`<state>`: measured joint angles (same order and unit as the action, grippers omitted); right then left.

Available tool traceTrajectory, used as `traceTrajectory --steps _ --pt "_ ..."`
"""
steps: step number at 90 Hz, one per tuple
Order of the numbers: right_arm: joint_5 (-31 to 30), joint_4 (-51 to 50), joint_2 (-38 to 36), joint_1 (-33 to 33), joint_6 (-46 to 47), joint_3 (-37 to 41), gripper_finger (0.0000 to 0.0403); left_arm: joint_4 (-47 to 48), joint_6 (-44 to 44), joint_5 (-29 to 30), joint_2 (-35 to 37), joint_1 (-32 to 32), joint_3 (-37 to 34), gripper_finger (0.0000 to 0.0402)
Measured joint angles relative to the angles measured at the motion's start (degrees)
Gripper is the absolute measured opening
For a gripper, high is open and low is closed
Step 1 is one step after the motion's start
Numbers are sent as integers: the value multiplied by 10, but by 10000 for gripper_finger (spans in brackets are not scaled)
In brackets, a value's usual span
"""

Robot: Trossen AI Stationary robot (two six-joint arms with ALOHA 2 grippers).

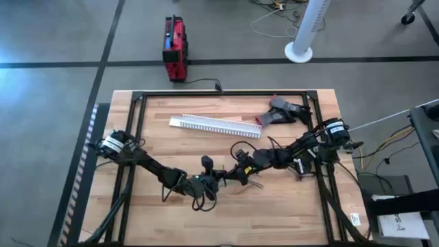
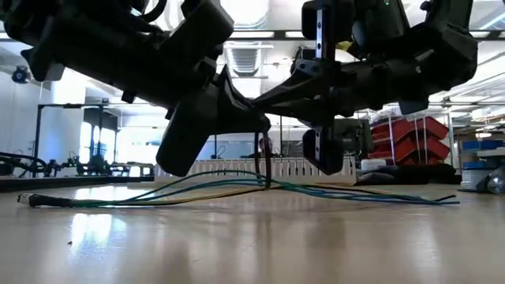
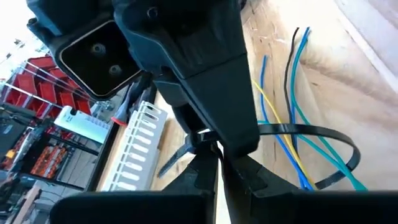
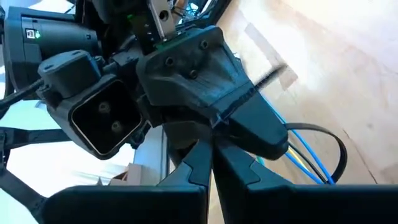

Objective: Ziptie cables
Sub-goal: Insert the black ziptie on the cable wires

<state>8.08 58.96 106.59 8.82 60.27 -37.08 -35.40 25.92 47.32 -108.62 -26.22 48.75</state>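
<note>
Your two pincers, left pincer [image 1: 218, 180] and right pincer [image 1: 236, 173], met clamped on the ziptie [image 3: 323, 152] looped around the cables [image 2: 197, 189], near the white channel [image 1: 216, 125]; its tail end stuck out past them.

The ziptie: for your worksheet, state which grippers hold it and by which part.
Both: the left gripper and right gripper pinch the ziptie near its head, looped around the cables.

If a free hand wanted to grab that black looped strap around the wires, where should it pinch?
Probably the ziptie's open loop bulging out beside the cables, reached from the bare table side. Its head end is crowded by the left gripper and right gripper, both jaws closed on it.
</note>
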Motion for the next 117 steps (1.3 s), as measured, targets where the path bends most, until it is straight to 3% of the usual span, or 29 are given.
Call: traceTrajectory --steps 40,74,86,106,117 --pt "10 0 0 2 17 0 0 4 -1 -1 0 -1 0 0" --pt "9 0 0 -3 -57 0 6 4 -24 -2 0 -1 0 0" --pt "7 -2 0 2 -82 0 44 4 -29 -4 0 -2 0 0" --pt "16 -1 -4 5 -126 0 141 5 -45 -5 0 -1 0 0" --pt "23 -3 -5 11 -148 0 184 5 -74 -41 0 -2 -1 0"
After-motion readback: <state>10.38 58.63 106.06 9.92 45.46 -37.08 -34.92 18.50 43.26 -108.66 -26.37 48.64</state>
